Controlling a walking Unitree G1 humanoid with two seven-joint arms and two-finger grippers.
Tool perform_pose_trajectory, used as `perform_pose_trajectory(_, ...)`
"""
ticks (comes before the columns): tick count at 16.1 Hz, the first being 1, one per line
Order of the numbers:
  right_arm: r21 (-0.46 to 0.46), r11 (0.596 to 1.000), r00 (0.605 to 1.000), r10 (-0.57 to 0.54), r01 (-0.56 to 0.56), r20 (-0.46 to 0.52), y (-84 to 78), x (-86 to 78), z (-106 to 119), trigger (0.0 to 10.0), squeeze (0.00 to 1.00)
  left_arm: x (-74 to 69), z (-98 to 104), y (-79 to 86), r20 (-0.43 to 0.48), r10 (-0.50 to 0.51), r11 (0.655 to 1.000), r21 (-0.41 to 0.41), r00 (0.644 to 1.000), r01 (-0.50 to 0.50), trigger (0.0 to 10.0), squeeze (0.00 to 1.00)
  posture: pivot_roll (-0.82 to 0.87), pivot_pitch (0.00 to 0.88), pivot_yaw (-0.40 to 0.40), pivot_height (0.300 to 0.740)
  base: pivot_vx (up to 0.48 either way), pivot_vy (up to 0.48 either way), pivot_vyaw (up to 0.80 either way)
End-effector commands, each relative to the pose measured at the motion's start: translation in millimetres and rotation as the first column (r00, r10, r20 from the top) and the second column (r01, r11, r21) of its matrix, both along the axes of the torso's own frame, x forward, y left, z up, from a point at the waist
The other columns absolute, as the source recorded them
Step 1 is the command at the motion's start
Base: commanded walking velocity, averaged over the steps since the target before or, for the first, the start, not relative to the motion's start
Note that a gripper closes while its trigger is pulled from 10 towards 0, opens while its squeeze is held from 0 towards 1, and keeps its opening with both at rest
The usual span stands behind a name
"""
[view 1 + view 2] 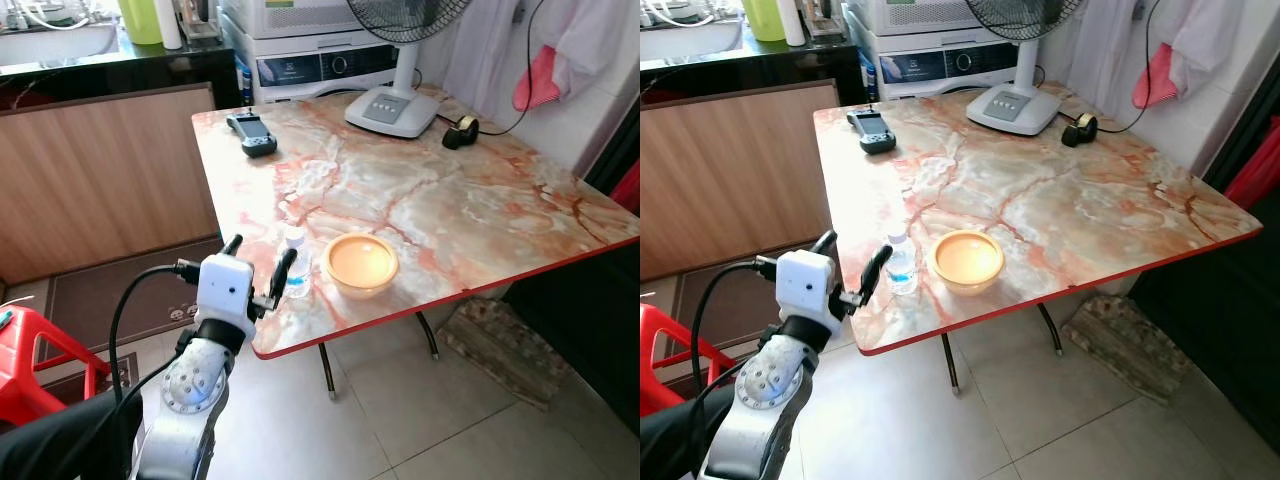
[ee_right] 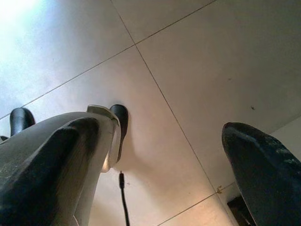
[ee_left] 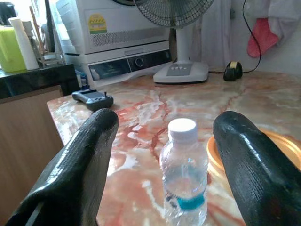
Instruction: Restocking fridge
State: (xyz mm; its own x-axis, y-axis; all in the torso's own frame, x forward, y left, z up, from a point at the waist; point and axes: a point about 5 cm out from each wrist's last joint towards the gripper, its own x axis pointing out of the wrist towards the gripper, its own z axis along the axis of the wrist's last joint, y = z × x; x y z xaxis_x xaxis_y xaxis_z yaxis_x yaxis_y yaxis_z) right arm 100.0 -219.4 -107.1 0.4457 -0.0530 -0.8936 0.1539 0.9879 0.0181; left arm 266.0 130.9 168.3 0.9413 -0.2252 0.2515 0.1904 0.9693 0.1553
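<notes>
A lived-in home kitchen or utility corner.

A marble-patterned folding counter (image 1: 480, 210) stands on a tiled floor (image 1: 420, 410), carrying a standing fan (image 1: 400, 95); behind it are a white appliance (image 1: 310, 60), a dark worktop with a sink (image 1: 60, 45), and hanging clothes (image 1: 560, 50).

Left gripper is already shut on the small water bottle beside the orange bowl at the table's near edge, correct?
Not quite. The left gripper is open, its fingers either side of the water bottle without touching it, as the left wrist view shows. The bottle does stand beside the orange bowl at the table's near edge.
</notes>
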Motion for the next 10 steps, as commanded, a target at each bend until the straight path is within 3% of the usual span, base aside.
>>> perform_pose_trajectory(1, 0.001, 1.0, 1.0, -0.018, 0.018, 0.006, -0.1, -0.8, -0.1, 10.0, 0.0, 0.1, 6.8, -4.9, 0.015, -0.017, 1.0, 0.001, 1.0, 0.017, 10.0, 0.0, 0.17, 0.0, -0.047, 0.74, 0.0, 0.0, 0.0)
perform_pose_trajectory(4, 0.005, 1.0, 1.0, -0.023, 0.022, 0.012, -0.2, -1.1, 0.0, 10.0, 0.0, 3.4, 9.5, -11.5, 0.015, -0.048, 0.999, -0.007, 0.999, 0.048, 10.0, 0.0, 0.16, 0.0, -0.039, 0.74, 0.0, 0.0, 0.0)
perform_pose_trajectory(10, 0.01, 0.999, 0.999, -0.031, 0.031, 0.017, -0.3, -1.6, 0.1, 10.0, 0.0, 11.7, 16.7, -1.2, 0.033, -0.029, 1.0, 0.006, 0.999, 0.029, 10.0, 0.0, 0.16, 0.0, -0.034, 0.74, 0.0, 0.0, 0.0)
